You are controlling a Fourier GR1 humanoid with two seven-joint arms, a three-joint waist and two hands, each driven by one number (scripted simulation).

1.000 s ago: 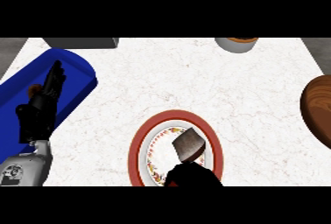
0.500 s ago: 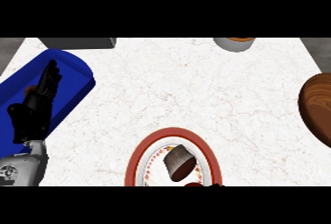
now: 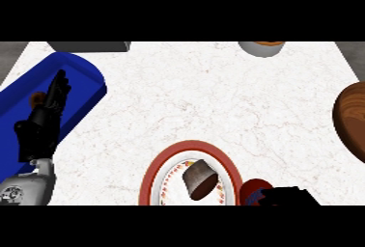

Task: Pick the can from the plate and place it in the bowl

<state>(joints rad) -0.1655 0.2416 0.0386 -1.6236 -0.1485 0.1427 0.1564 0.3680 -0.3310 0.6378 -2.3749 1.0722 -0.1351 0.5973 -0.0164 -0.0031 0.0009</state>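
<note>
One camera only, up at head height and staring steeply down onto the white marbled counter top (image 3: 214,96). It faces away from the body, so the grey forearm (image 3: 28,185) enters from the lower edge. The framing is fairly close, with counter edges cropped at the sides.

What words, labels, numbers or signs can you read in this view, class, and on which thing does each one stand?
No text can be read here.
Plate: its inner ring carries an orange pattern, not letters.
Can lying on the plate: brown, no label visible.
Left forearm: a dark mark, too blurred to read.
</note>
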